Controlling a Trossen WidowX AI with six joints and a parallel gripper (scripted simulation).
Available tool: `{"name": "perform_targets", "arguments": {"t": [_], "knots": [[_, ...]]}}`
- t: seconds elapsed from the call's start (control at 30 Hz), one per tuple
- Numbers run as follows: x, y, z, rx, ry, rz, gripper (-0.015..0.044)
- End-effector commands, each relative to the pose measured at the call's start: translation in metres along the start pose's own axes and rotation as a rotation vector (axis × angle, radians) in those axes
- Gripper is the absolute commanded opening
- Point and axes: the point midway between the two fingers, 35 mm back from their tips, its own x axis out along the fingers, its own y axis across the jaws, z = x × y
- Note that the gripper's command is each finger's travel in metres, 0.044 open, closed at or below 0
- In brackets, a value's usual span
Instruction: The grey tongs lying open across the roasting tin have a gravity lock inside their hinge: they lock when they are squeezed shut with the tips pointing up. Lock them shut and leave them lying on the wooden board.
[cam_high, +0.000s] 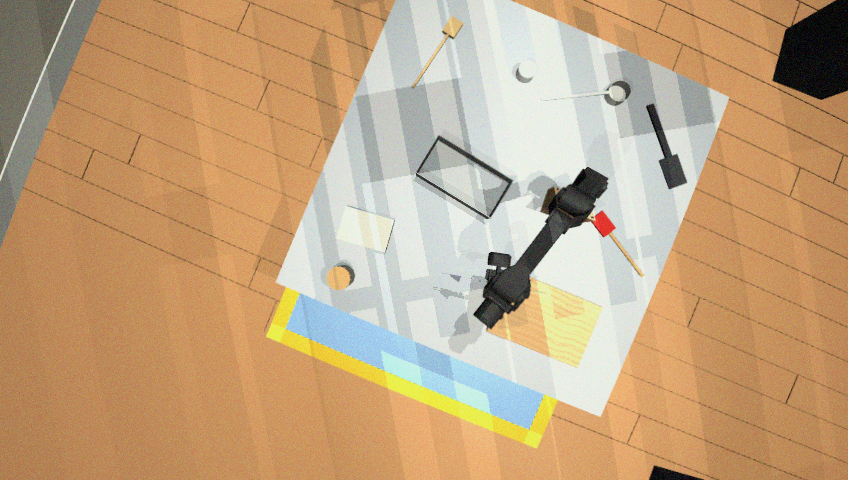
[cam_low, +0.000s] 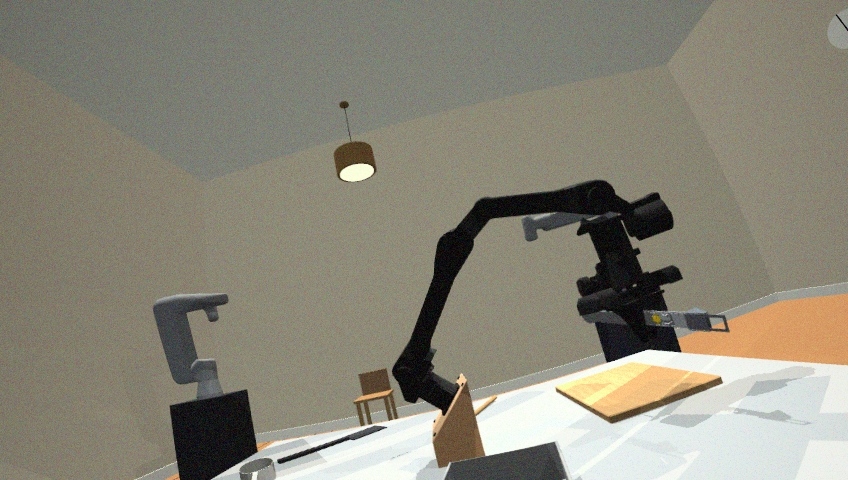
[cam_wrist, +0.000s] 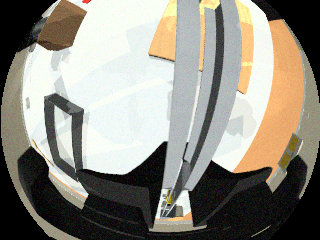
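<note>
The grey tongs (cam_low: 684, 319) (cam_wrist: 183, 75) are held above the table, roughly level in the exterior view, with the hinge ring at the right. My gripper (cam_low: 647, 337) (cam_wrist: 175, 145) is shut on them near the hinge end. In the wrist view the two arms run side by side with a narrow gap, their far ends passing over the wooden board (cam_high: 574, 342) (cam_low: 639, 386) (cam_wrist: 162, 49). Whether the lock holds cannot be told. The arm hides most of the tongs in the top view. The roasting tin (cam_high: 475, 159) (cam_low: 505, 465) (cam_wrist: 50, 122) stands apart from them, with nothing across it.
A wooden block (cam_low: 457, 437) (cam_wrist: 62, 25) stands by the arm's base. A red spatula (cam_high: 604, 224) and a black spatula (cam_high: 672, 170) lie right of it. A cream tile (cam_high: 365, 230) and an orange-topped cup (cam_high: 339, 277) are at the left. A pale cup (cam_high: 525, 70) stands at the back.
</note>
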Motion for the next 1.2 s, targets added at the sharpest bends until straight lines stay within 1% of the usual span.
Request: {"name": "perform_targets", "arguments": {"t": [0.0,0.27,0.6,1.0,1.07,1.17], "knots": [[-0.001,-0.024,0.027,0.101,0.0,-0.02,-0.015],[0.0,-0.058,0.078,0.276,-0.005,-0.041,-0.015],[0.009,-0.086,0.138,0.47,-0.016,-0.05,-0.015],[0.01,-0.088,0.142,0.482,-0.017,-0.05,-0.015],[0.01,-0.087,0.142,0.483,-0.04,-0.049,-0.015],[0.012,-0.086,0.142,0.484,-0.126,-0.044,-0.015]]}}
